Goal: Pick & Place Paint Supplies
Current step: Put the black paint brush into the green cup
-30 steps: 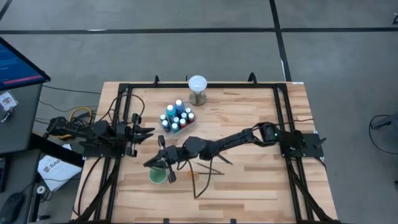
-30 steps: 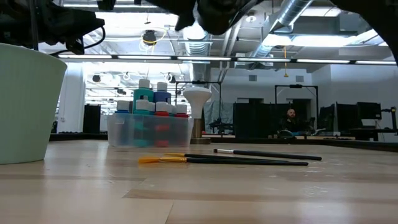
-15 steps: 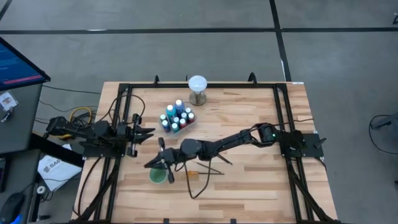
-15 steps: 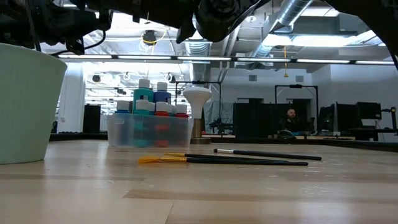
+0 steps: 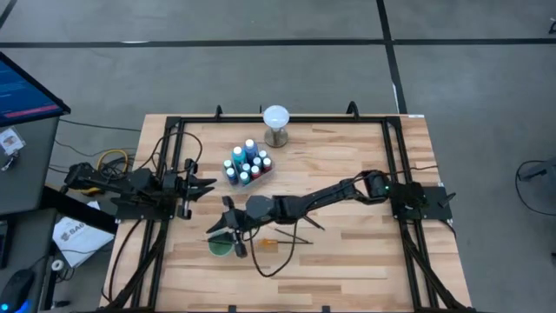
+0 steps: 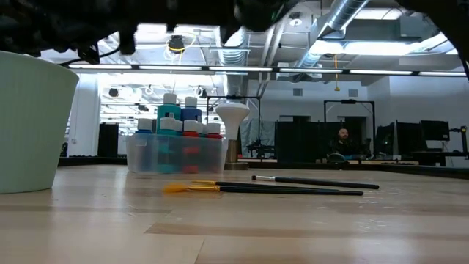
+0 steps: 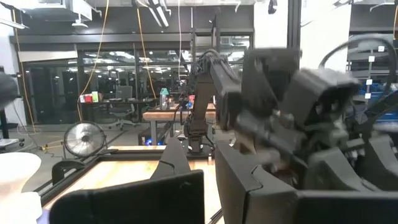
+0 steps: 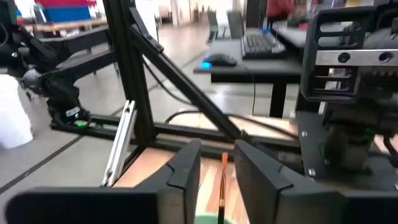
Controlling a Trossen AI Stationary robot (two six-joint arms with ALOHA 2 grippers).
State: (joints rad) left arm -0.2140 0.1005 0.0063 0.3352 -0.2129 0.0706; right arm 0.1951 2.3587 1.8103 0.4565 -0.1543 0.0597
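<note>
Over the green cup (image 5: 221,245), the right gripper (image 5: 228,223), fingers parted narrowly around a dark-handled brush (image 8: 222,184), looks mid-drop; next, fetching the brushes (image 5: 291,233) at three o'clock.

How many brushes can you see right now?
4: three lie on the table; a fourth stands in the open right gripper over the cup. More may be hidden.

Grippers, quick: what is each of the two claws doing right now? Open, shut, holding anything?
Left gripper: shut, empty, waiting at the table's left side.
Right gripper: open above the green cup, a brush between its fingers.
</note>
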